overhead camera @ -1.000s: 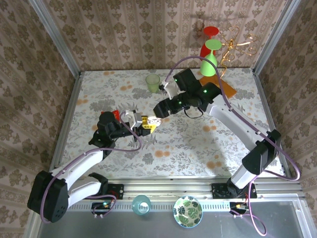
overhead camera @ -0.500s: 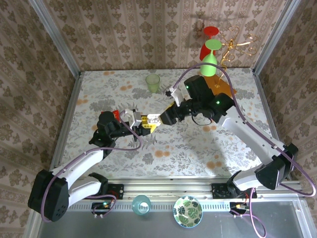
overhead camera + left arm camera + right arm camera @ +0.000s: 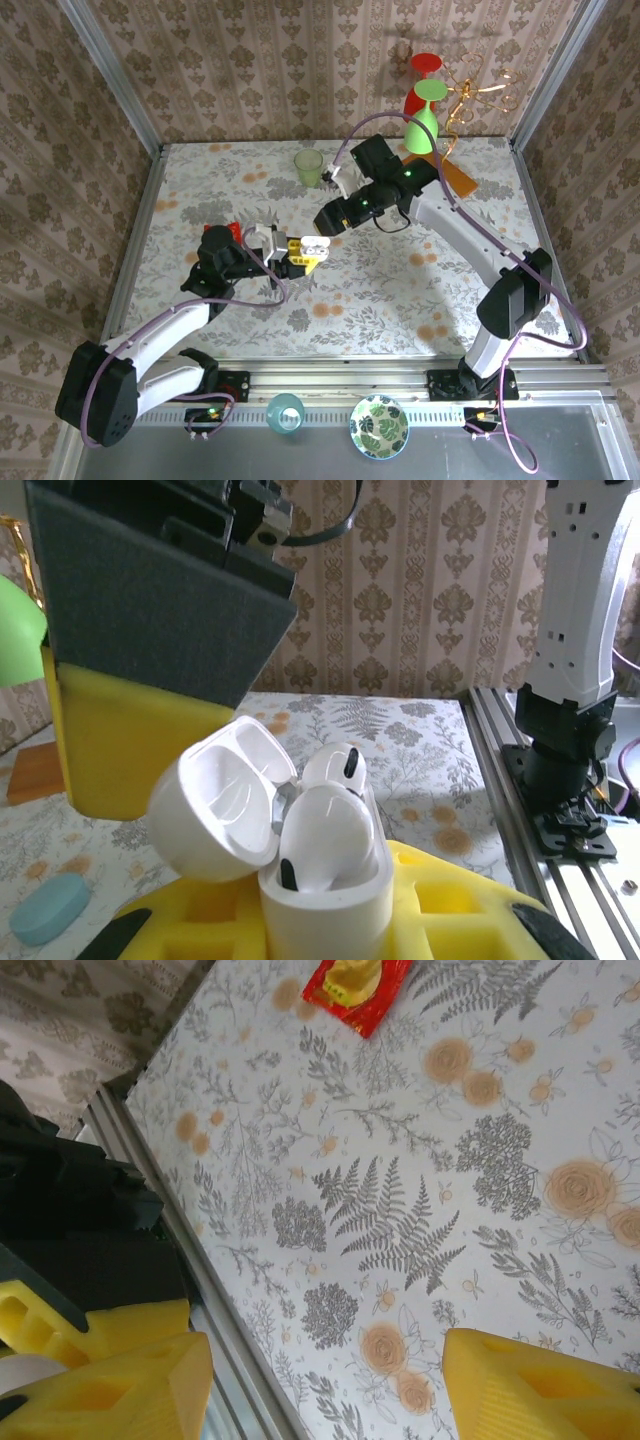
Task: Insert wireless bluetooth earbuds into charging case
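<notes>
Gripping the open charging case above the flowered surface, left gripper clamped tight, both earbuds seated inside, right gripper hovered close by, jaws apart, empty.

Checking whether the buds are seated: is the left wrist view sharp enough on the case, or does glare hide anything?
Left wrist: case and earbuds in focus, soft highlights only, nothing washed out. Top external: evenly lit, case too small to judge seating.
</notes>
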